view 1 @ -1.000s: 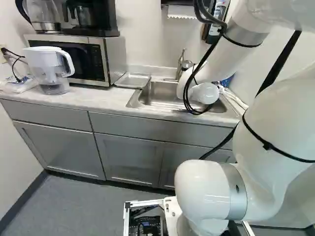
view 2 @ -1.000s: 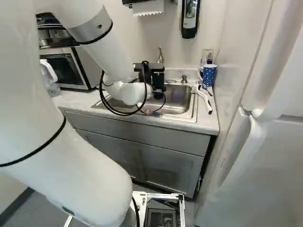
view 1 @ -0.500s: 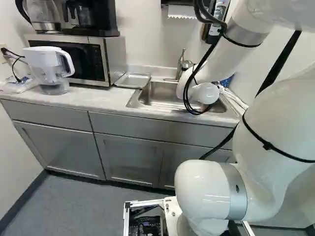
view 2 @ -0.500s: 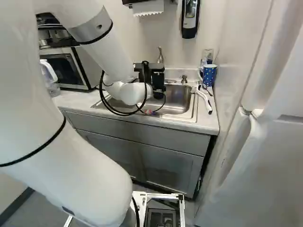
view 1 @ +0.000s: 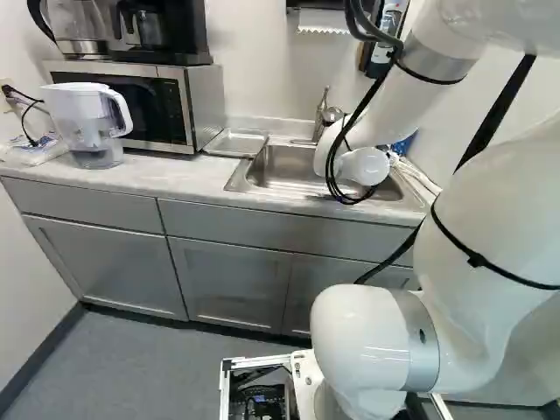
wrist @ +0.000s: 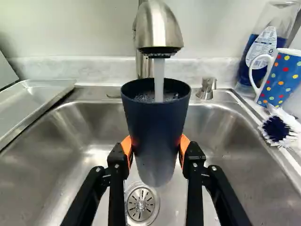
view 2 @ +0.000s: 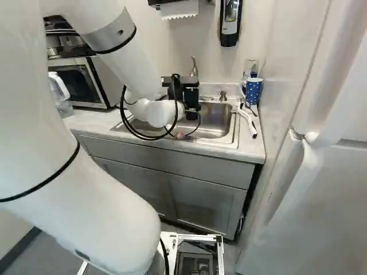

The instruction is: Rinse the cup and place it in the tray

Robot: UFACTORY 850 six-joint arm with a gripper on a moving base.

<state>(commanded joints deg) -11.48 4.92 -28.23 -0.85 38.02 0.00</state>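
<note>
In the right base view my gripper (view 2: 186,91) is over the sink, its fingertips hidden. The wrist view shows the gripper (wrist: 156,148) shut on a dark blue cup (wrist: 156,122), orange pads pressing on both its sides. The cup is held upright above the drain, open end up. Water runs from the faucet (wrist: 159,28) straight into it, and the water inside looks bubbly. A shallow metal tray (wrist: 35,96) rests on the counter beside the sink (wrist: 89,141); the left base view shows that tray (view 1: 236,143) between microwave and sink.
A polka-dot mug (wrist: 282,77), a blue bottle (wrist: 261,47) and a scrub brush (wrist: 278,129) stand or lie close by the sink's other side. The microwave (view 1: 144,105) and a water pitcher (view 1: 90,122) are farther along the counter. A white fridge (view 2: 332,172) flanks the sink cabinet.
</note>
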